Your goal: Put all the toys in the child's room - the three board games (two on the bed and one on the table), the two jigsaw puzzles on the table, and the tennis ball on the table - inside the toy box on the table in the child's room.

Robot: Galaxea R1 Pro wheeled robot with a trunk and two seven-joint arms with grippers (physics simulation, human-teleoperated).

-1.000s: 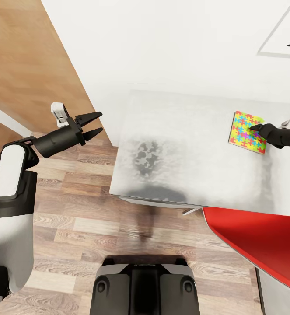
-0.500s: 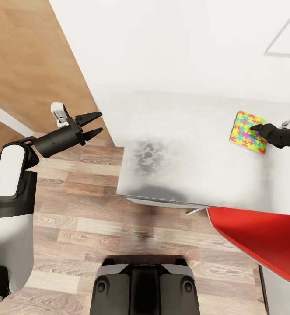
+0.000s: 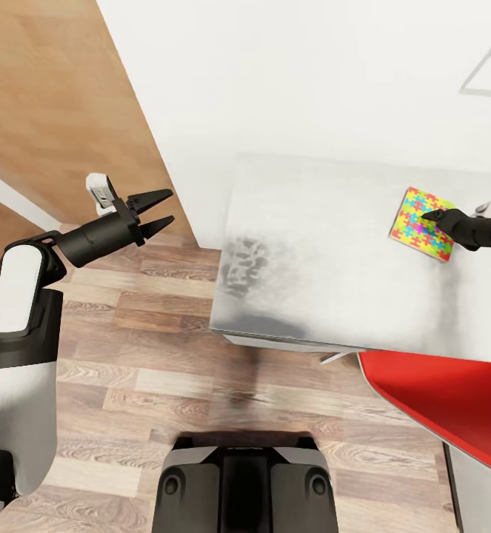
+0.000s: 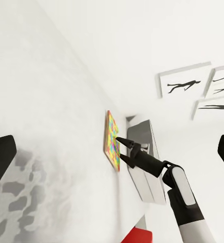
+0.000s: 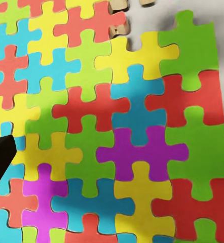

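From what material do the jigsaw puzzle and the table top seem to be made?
Jigsaw puzzle: probably wood, matte, judging by its flat interlocking pieces in solid colours with no glare. Table: looks like pale smooth laminate or painted board, slightly glossy, since it carries soft mottled reflections.

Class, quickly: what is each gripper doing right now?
Left gripper: open, empty, over the floor.
Right gripper: over the puzzle; cannot tell.

One jigsaw puzzle (image 3: 421,223); two pincers.
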